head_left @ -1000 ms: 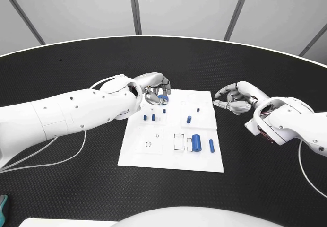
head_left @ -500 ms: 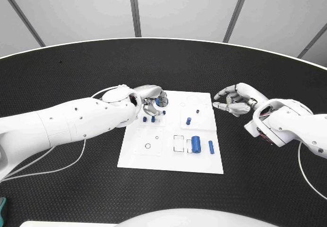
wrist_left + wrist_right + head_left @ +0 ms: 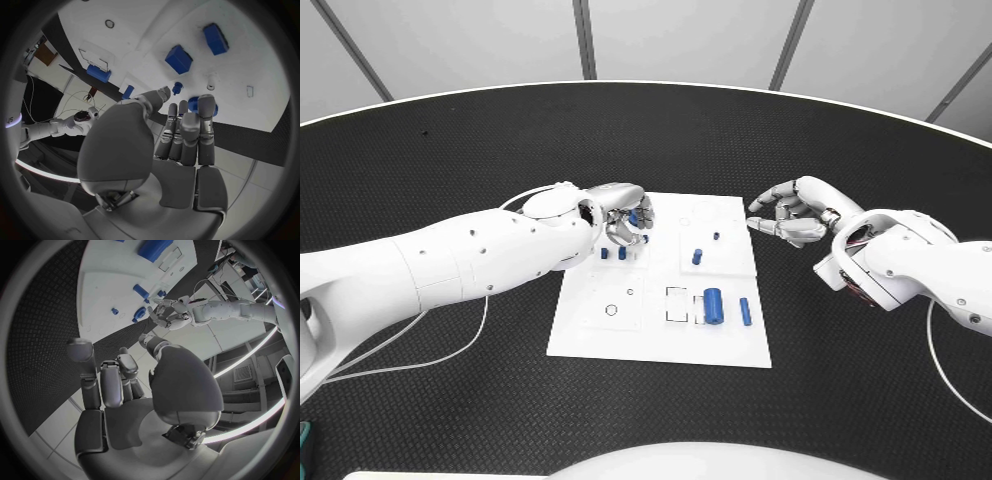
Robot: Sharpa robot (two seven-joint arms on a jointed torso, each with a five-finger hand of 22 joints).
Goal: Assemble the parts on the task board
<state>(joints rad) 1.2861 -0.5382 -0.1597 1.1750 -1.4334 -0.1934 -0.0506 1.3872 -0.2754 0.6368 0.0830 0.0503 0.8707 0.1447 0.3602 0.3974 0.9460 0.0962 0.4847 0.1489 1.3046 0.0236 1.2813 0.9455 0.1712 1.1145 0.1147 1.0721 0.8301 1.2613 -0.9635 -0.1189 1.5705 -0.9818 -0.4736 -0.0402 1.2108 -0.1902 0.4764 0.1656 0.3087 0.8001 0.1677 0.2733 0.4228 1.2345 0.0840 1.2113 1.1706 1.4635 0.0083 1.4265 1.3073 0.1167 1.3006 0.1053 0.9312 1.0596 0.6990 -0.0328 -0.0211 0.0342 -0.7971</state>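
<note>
Your left hand is reaching toward a small blue ring part over the task board at its 11 o'clock corner; it looks light, stiff, slippery, so grip its rim. Your right hand is hovering, curled on nothing.

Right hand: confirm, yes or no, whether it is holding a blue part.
No: the right hand hangs beside the task board with curled fingers, nothing blue in them.

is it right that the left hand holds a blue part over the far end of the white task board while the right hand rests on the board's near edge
Not quite. The head view shows the right hand off the white task board, beside its far right edge over the black table. The left hand holds nothing yet, its fingers near a small blue part at the board's far end.
</note>
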